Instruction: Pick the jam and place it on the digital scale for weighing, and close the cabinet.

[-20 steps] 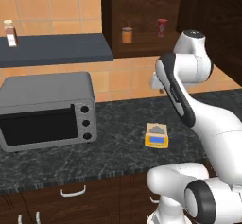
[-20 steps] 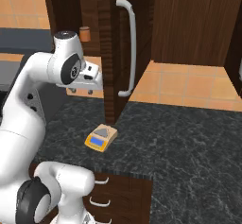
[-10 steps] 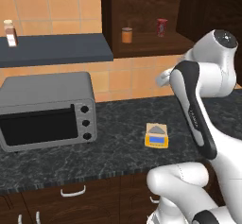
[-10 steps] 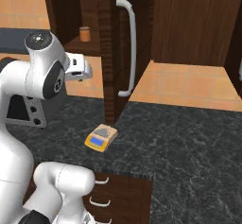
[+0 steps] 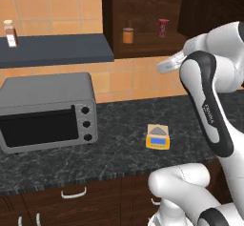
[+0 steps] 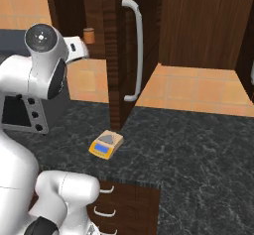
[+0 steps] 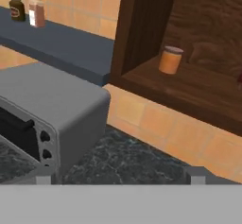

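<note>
A grey toaster oven (image 5: 47,110) stands at the left end of the dark stone counter (image 5: 124,134), under a blue-grey wall shelf (image 5: 57,48) that carries a small white-labelled bottle (image 5: 9,33) near its left end. The digital scale (image 5: 158,137) lies flat about midway between the counter's front and back edges, well apart from the oven, with nothing on its plate. Above the counter the cabinet (image 5: 143,20) stands open; in the right base view its door (image 6: 116,50), with the long silver bar handle (image 6: 136,50), swings out over the counter, its lower edge above the scale. The jam (image 5: 127,35) sits upright on the cabinet's bottom board, toward the left wall, and a slim red container (image 5: 163,27) stands further right on the same board. The white arm is raised beside the cabinet opening, and the gripper (image 5: 167,65) hovers in front of the board's edge, short of the jam. Its jaws are spread wide, holding and touching nothing, and the hand view looks past the oven's top toward the jar.
</note>
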